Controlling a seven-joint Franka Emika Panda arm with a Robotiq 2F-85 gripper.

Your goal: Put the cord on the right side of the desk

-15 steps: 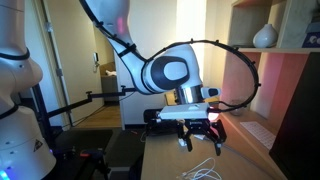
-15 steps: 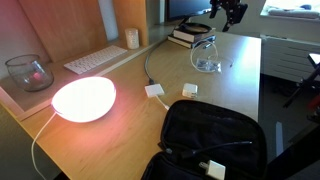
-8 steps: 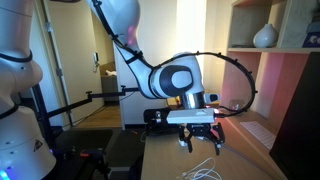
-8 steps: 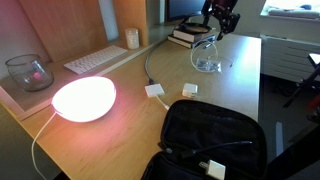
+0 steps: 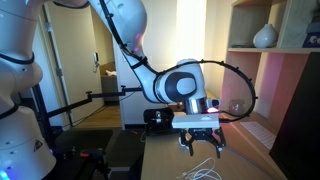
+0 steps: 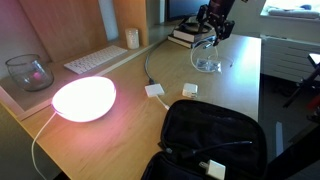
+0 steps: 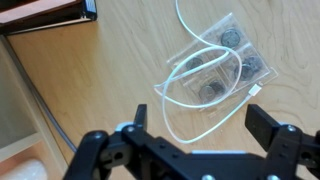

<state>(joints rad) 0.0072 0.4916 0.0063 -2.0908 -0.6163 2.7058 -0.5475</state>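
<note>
We see the end effector [image 7: 197, 120] with its two fingers spread wide and nothing between them, hanging just above the table [image 7: 90, 80]. In the wrist view the cord [image 7: 200, 80] lies directly under the open jaws, a thin white cable in loose loops, with one strand running off the top edge of the picture. Part of the loops rests on a clear plastic packet [image 7: 238, 60] that holds a few small round items; we cannot tell what they are. A dark book cover [image 7: 45, 14] sits at the top left corner of that view, apart from the cord. In an exterior view the end effector [image 6: 213, 26] hovers over the far end of the table, and the cord [image 6: 205, 55] shows below it, just beside a stack of books [image 6: 185, 38]. Nearer the camera, well apart from the cord, two small white blocks [image 6: 155, 90] lie on the wood, with a black bag [image 6: 210, 140] in front of them. A glowing round lamp [image 6: 85, 98], a white keyboard [image 6: 97, 60] and a glass bowl [image 6: 28, 72] stand along the other side. In an exterior view a white vase [image 5: 265, 37] sits on the wooden shelving unit [image 5: 290, 80].
</note>
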